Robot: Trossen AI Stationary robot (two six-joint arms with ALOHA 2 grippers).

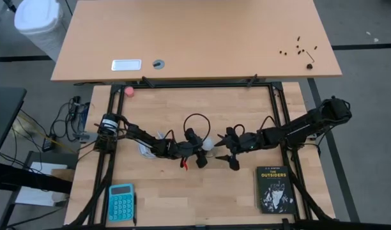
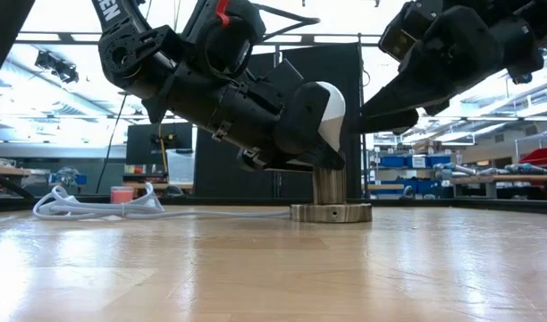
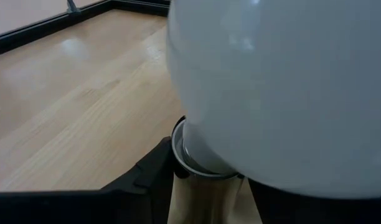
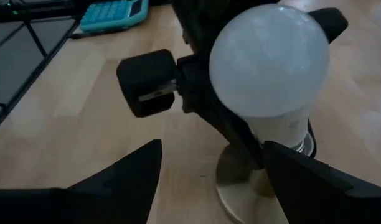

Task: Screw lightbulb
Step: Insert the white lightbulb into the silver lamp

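Left end effector (image 1: 204, 153) is right on the lightbulb (image 1: 209, 144), fingers (image 4: 150, 84) clamped around the metal socket just below the white globe. The bulb stands upright, its base seated in the metal socket (image 2: 330, 204) on the table (image 1: 183, 185). From the left wrist, the globe fills about the right half of the picture, pressed close, with the socket's collar just beneath it. Right end effector (image 1: 230, 150) sits just beside the bulb on the opposite side, facing it. Its two fingers (image 4: 125, 177) are spread wide with nothing between them, and the bulb stands just beyond their tips, apart from them. A white cord (image 2: 104, 206) trails away from the socket across the table.
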